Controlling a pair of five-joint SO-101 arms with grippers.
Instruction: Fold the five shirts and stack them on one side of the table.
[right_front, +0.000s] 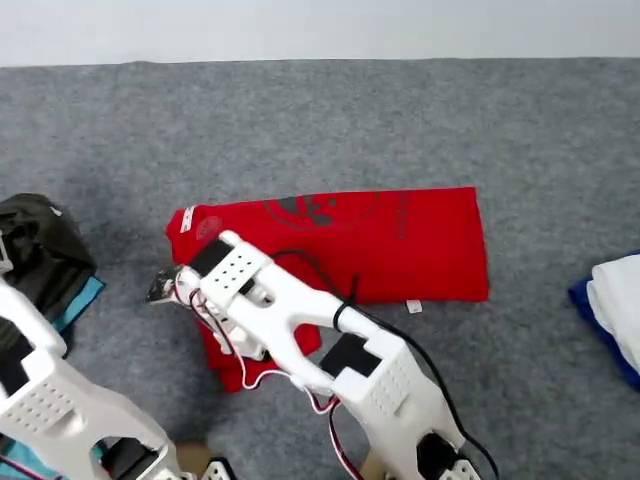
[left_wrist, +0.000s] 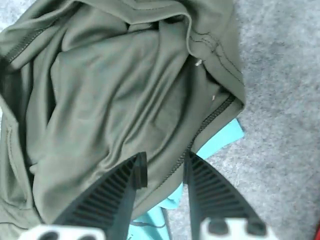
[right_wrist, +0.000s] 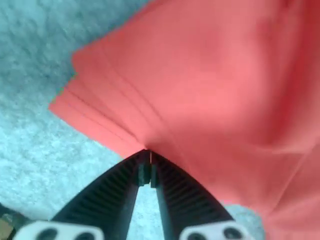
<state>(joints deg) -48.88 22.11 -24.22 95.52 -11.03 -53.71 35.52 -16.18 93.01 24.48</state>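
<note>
Pinching layered edge of red shirt (right_wrist: 200, 75): right pincer (right_wrist: 149, 155) clamped | left pincer (left_wrist: 165, 159) apart over crumpled olive shirt (left_wrist: 100, 100)

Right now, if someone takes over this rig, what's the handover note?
Right gripper: shut on an edge of the red shirt, which lies mid-table, partly folded into a band.
Left gripper: open, above the crumpled olive shirt, which lies on a teal shirt at the left edge of the table.
White shirt lies on a blue shirt at the right edge, probably the stack.
Done: two seemingly stacked.
Left: finish red, fold olive and teal, stack all.
</note>
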